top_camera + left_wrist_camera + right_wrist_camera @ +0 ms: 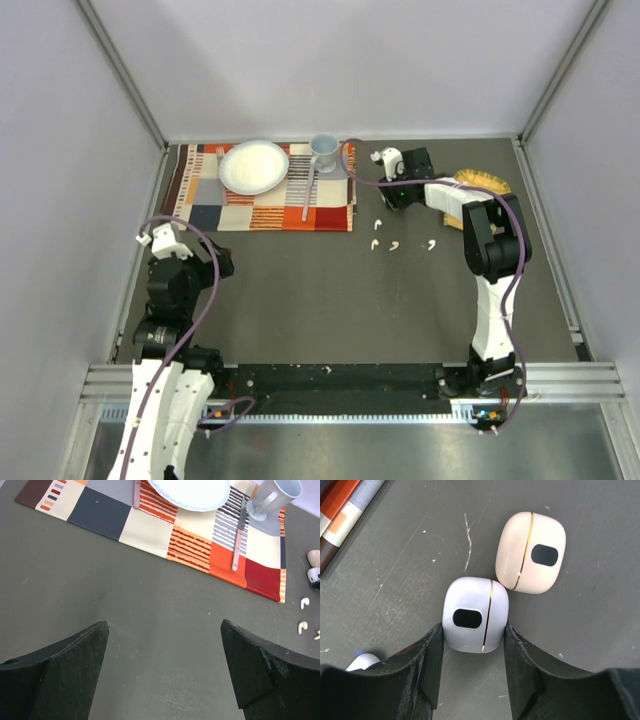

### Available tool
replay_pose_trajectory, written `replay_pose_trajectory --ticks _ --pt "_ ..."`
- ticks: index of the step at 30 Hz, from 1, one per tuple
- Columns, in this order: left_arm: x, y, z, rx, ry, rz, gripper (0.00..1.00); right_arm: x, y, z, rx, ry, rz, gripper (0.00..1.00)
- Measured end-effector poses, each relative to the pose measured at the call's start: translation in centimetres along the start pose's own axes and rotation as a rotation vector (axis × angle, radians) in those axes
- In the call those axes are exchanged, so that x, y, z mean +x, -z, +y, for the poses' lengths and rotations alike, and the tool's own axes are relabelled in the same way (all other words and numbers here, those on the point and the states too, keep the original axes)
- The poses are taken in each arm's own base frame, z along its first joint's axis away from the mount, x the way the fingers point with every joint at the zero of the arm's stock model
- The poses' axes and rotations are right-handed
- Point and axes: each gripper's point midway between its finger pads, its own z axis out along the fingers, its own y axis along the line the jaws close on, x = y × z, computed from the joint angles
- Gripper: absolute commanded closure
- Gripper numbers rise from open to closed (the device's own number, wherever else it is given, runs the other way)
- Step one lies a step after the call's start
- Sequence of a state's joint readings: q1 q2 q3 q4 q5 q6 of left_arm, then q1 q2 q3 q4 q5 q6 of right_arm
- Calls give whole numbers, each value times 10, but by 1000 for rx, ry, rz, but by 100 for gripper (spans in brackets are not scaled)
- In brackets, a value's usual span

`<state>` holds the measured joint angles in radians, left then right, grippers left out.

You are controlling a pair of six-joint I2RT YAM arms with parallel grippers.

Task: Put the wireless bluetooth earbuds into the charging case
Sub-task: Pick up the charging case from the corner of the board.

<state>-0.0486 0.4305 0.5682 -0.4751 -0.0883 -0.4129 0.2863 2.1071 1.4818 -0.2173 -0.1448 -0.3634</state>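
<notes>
Dark table (330, 300) bears tiny white comma-shaped earbuds (394, 246).

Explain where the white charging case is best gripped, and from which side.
Take the white case by its two opposite sides, at the end away from the pink case, coming down from above. It lies flat, and the pink case crowds its far corner, leaving little finger room there.

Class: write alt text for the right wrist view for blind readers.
The right gripper clasps a closed white case on a dark table. A pink case touches its upper right; one earbud peeks out at lower left.
</notes>
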Motion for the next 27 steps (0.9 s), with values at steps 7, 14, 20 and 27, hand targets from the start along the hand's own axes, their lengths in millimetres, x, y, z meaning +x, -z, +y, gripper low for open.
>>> replay_pose_trajectory --ticks 7,14,20,27 --pt "-4 4 0 -6 30 -22 1 0 1 1 11 -6 3 90" --pt "-5 6 -1 2 41 -36 1 11 25 12 15 -65 4 96" --pt "-1 6 -8 44 40 -14 1 -22 72 23 7 -105 -131 100" --pt "-2 6 -40 200 59 28 1 -77 121 84 -89 -66 -308 100"
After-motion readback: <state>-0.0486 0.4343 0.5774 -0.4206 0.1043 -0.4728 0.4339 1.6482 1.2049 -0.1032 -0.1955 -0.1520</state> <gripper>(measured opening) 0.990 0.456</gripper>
